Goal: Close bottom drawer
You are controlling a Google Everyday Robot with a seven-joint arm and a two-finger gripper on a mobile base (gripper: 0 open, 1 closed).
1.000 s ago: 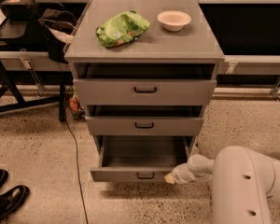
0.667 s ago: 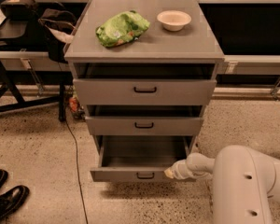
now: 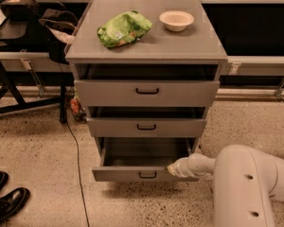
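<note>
The bottom drawer (image 3: pixel 132 174) of the grey cabinet stands pulled out, its plain grey tray (image 3: pixel 142 152) showing and a small dark loop handle (image 3: pixel 147 175) on its slim front. My gripper (image 3: pixel 173 170) is at the end of the white arm that reaches in from the lower right. It rests against the top right of the drawer's front panel, just right of the handle.
The middle drawer (image 3: pixel 146 126) and top drawer (image 3: pixel 146 92) stand slightly out. A green bag (image 3: pixel 124 28) and a white bowl (image 3: pixel 176 20) sit on the cabinet top. A black cable (image 3: pixel 78 169) and black shoes (image 3: pixel 4 200) lie on the floor at left, by a dark table (image 3: pixel 9 32).
The gripper has shifted a little toward the cabinet. The drawer looks about as far out as before.
</note>
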